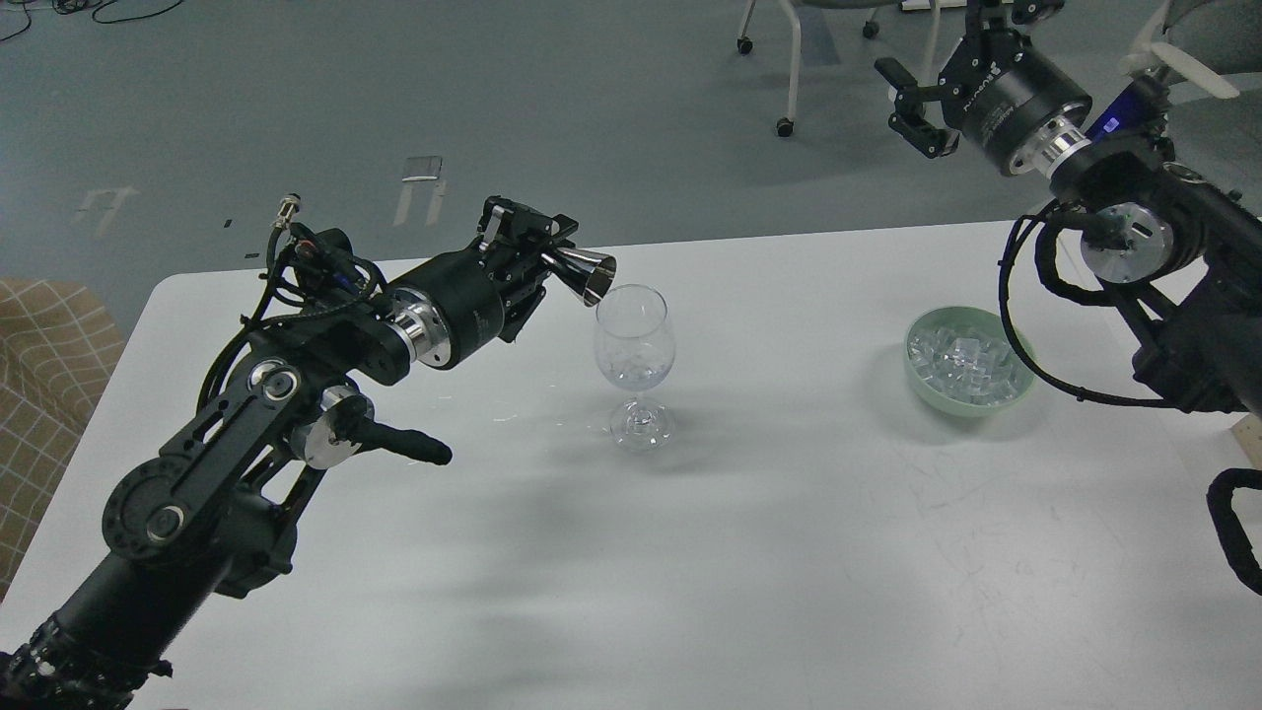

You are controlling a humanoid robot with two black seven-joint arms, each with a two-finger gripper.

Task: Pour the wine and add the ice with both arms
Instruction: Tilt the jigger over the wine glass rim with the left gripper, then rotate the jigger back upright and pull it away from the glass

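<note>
A clear wine glass [634, 363] stands upright on the white table [749, 552]. A little clear wine [634, 376] lies barely visible in its bowl. My left gripper [540, 258] is shut on a small steel jigger [584, 273], tipped on its side with its mouth just over the glass's left rim. My right gripper [907, 104] is open and empty, raised high above the table's far right edge. The ice [964, 359], a heap of clear cubes, fills a pale green bowl [969, 397] at the right.
A checked tan cushion [39, 375] lies off the table's left edge. Chair legs on castors [786, 89] stand on the grey floor beyond the table. A pale wooden piece [1250, 434] shows at the right edge.
</note>
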